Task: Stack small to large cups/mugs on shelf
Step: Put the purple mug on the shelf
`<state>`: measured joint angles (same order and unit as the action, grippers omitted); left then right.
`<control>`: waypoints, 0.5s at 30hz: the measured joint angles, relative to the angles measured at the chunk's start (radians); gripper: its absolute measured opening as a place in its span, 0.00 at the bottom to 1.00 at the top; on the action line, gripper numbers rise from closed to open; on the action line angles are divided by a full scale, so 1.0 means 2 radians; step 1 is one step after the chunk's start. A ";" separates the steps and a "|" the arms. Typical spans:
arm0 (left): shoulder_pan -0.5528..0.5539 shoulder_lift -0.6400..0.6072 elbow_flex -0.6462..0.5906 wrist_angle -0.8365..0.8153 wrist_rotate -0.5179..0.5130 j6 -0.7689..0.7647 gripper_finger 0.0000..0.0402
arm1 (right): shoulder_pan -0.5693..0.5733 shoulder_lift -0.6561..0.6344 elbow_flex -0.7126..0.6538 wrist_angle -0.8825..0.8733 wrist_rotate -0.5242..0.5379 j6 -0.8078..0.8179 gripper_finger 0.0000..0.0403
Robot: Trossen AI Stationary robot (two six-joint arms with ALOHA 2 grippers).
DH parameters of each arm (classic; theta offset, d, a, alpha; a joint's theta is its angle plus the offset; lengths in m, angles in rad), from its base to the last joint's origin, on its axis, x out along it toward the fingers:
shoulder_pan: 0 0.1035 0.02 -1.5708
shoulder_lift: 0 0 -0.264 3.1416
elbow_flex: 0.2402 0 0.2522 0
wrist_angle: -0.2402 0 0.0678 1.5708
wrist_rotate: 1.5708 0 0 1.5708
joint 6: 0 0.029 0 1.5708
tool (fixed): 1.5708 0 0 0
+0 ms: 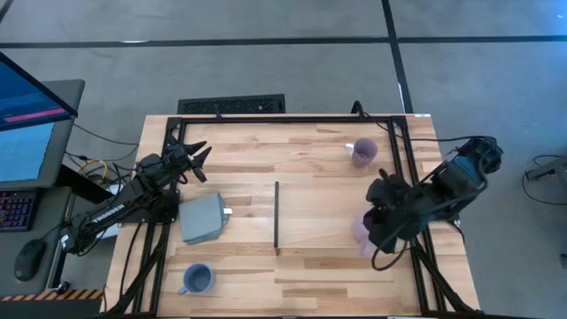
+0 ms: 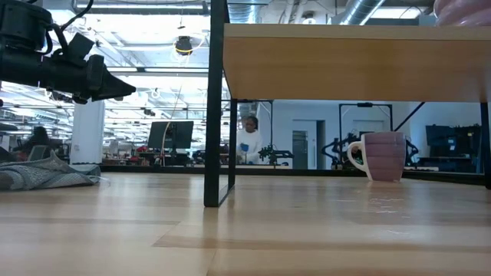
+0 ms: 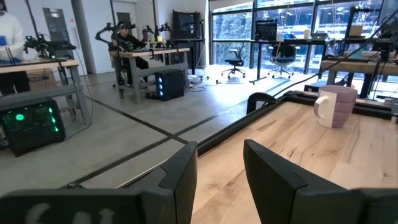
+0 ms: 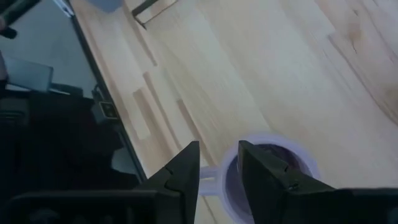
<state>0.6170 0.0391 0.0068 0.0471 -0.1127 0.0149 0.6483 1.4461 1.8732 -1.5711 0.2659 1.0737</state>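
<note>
So the right gripper (image 4: 217, 171) is down over one of the lavender mugs (image 4: 268, 168), the one on the shelf (image 1: 328, 199), near its right end. From the wrist cam the fingers look a little apart, straddling the spot where the handle meets the mug wall, one finger outside by the handle and the other over the rim; I can't see them actually clamped, so I'd call it open, not gripping yet. These mugs look like rigid glazed ceramic to me, so light but slick and chippy if dropped. Pinching the wall at the rim near the handle seems the sane grab, since the handle stops it from spinning in the jaws. The second lavender mug (image 1: 363, 151) sits upright on the tabletop behind the shelf's right end, handle pointing left in the top-down view, well apart from the gripper. The blue-grey mug (image 1: 197, 280) is off the shelf on the tabletop (image 1: 159, 266), near the front left, just in front of a folded grey cloth (image 1: 203, 219). The left gripper (image 1: 193, 159) is parked at the far left, fingers spread, holding nothing. No stacking done yet as far as I can tell.
</note>
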 joint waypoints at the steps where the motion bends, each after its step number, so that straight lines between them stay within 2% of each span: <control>1: 0.000 0.000 0.000 0.000 0.000 0.000 0.30 | 0.000 -0.005 0.000 0.000 0.002 0.000 0.33; 4: 0.000 0.000 0.000 0.000 0.000 -0.002 0.30 | 0.000 -0.022 -0.002 0.001 0.010 -0.001 0.33; 7: 0.000 0.000 0.000 0.000 0.000 -0.004 0.30 | 0.000 -0.059 -0.033 0.000 0.014 -0.004 0.33; 13: 0.000 0.000 0.000 0.000 -0.001 -0.004 0.30 | -0.008 -0.169 -0.156 0.000 0.011 -0.009 0.33; 15: 0.000 0.000 0.000 0.000 -0.001 -0.005 0.30 | -0.017 -0.199 -0.192 -0.002 -0.012 -0.024 0.33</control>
<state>0.6170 0.0393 0.0068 0.0475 -0.1143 0.0055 0.6145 1.0485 1.4883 -1.5749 0.2427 1.0254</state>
